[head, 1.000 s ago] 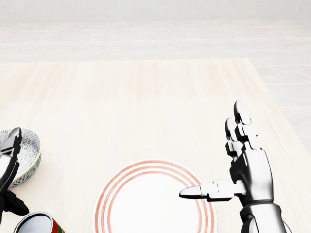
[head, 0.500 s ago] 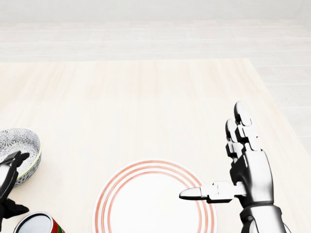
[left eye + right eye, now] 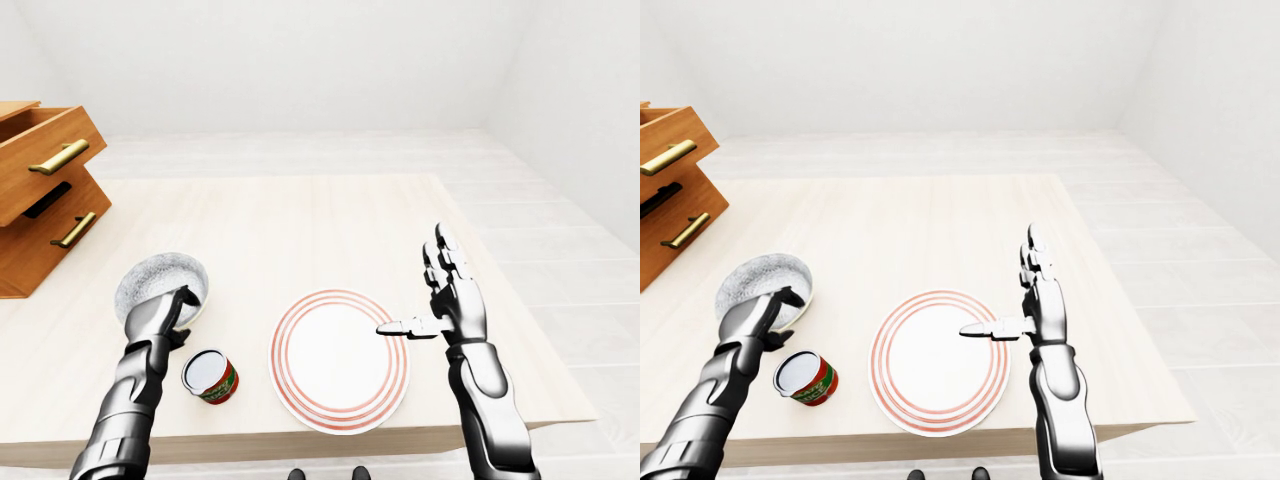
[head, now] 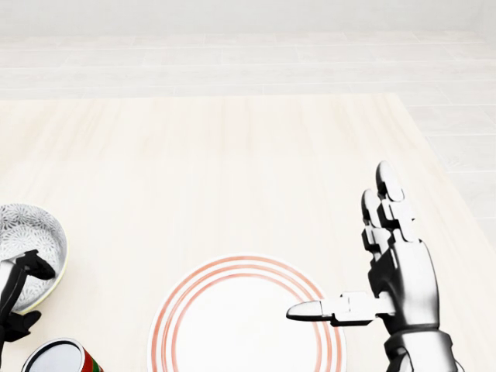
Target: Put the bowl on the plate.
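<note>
bowl (image 3: 162,284) at left of table (image 3: 300,225), plate (image 3: 340,359) right of it near the bottom edge, can (image 3: 209,375) between them, lower. drawer unit (image 3: 45,190) far left.

Place: bare simulated home-like room, plain white walls and pale tiled floor.
Furniture: light wooden table (image 3: 300,220); wooden drawer unit (image 3: 45,190) with brass handles at ten o'clock.
Tableware: plate (image 3: 340,360), patterned bowl (image 3: 160,280), can (image 3: 210,376).
</note>
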You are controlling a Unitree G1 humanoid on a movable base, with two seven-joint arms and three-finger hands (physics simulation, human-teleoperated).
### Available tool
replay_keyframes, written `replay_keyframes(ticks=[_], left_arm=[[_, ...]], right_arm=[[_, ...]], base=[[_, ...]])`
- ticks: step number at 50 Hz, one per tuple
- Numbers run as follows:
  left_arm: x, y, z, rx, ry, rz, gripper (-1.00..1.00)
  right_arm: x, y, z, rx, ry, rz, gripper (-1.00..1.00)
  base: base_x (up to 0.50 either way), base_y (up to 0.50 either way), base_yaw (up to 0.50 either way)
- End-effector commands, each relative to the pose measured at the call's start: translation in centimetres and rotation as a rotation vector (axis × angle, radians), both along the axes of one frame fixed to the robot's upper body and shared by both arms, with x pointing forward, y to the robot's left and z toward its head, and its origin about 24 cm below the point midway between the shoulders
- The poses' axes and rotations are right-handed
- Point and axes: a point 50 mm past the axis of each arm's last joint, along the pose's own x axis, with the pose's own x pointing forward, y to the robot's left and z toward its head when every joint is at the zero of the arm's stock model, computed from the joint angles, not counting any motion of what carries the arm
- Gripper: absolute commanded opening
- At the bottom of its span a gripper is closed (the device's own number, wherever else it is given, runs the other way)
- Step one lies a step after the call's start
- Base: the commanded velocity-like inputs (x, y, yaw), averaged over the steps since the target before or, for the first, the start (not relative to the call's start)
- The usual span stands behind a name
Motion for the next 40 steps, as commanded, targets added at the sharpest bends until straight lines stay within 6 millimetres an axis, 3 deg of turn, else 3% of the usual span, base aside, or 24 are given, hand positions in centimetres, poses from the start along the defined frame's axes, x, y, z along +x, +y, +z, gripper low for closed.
replay_keyframes(ticks=[1,26,40], left_arm=[[-0.3,-0.4,-1.1,-0.025,0.061,-0.011,-0.09],[0.4,-0.2,-1.6,-0.012,0.108,-0.002,-0.08],[0.4,-0.1,-1.0,-0.005,0.095,-0.015,-0.33]], right_arm=[[-0.1,0.0,0.5,-0.004,-0.022,0.000,1.00],[-0.1,0.1,1.7,-0.013,-0.075,0.009,1.00],[-0.1,0.2,1.5,-0.009,-0.065,0.009,1.00]], base=[[0.00,0.00,0.00],[0.00,0.00,0.00],[0.00,0.00,0.00]])
